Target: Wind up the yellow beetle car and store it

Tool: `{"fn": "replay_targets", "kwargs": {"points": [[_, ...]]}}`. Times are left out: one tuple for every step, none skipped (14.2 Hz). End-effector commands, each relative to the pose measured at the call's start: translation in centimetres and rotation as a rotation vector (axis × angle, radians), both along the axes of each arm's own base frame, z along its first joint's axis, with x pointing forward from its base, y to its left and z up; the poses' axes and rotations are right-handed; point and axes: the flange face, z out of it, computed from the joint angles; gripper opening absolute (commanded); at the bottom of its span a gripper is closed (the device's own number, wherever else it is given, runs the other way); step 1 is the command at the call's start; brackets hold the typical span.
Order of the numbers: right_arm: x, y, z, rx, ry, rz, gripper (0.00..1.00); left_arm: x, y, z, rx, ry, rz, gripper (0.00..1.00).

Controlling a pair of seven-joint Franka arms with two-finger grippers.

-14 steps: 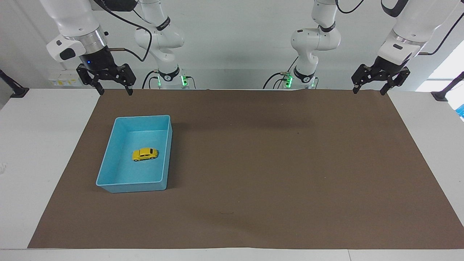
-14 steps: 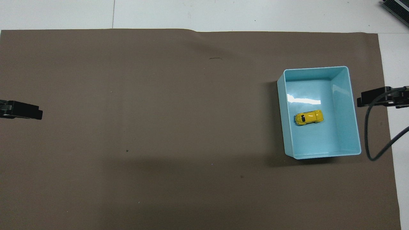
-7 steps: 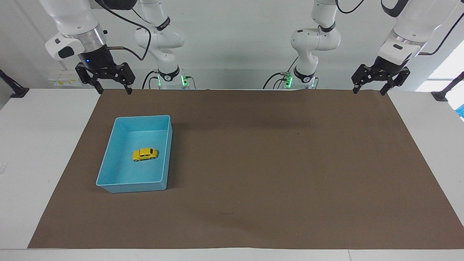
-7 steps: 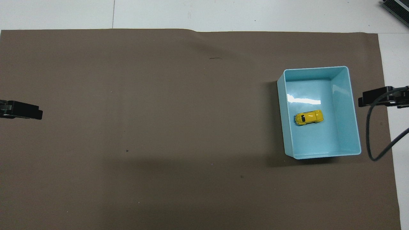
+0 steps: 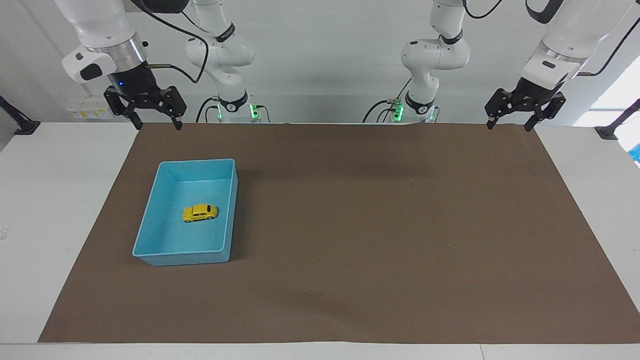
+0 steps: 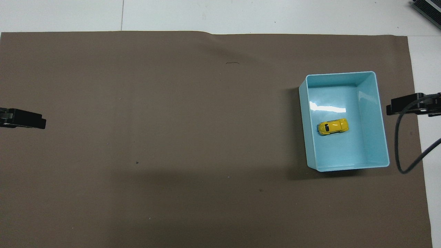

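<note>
The small yellow beetle-shaped toy car (image 5: 200, 213) sits in the blue plastic bin (image 5: 150, 220); storage appears complete. Right hand (image 5: 155, 122) and left hand (image 5: 510, 122) hang spread, empty; no further move needed.

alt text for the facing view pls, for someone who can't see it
A tiny yellow beetle car sits inside an open blue bin on a brown mat, toward the right arm's end of the table. The right gripper and the left gripper hang open above the mat's edge nearest the robots, holding nothing.
</note>
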Motion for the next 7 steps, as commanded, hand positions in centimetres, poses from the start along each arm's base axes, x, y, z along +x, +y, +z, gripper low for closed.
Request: {"fn": "replay_targets", "kwargs": {"points": [[-0.15,-0.08,0.42,0.009,0.003,-0.018,1.00,-0.47,0.27,0.32,0.013,-0.001,0.010,1.00],[-0.21,-0.17,0.42,0.009,0.005,-0.020,1.00,-0.47,0.19,0.25,0.013,0.001,0.009,1.00],[-0.21,-0.17,0.42,0.009,0.005,-0.020,1.00,-0.47,0.19,0.32,0.013,-0.001,0.009,1.00],[-0.18,0.00,0.45,0.009,0.002,-0.017,1.00,-0.47,0.19,0.25,0.013,0.001,0.009,1.00],[-0.11,0.18,0.50,0.010,-0.005,-0.012,1.00,-0.47,0.19,0.32,0.013,-0.001,0.009,1.00],[-0.11,0.35,0.51,0.010,-0.005,-0.009,1.00,-0.47,0.19,0.25,0.013,0.001,0.009,1.00],[-0.11,0.52,0.51,0.010,-0.005,-0.006,1.00,-0.47,0.19,0.32,0.013,-0.001,0.009,1.00]]}}
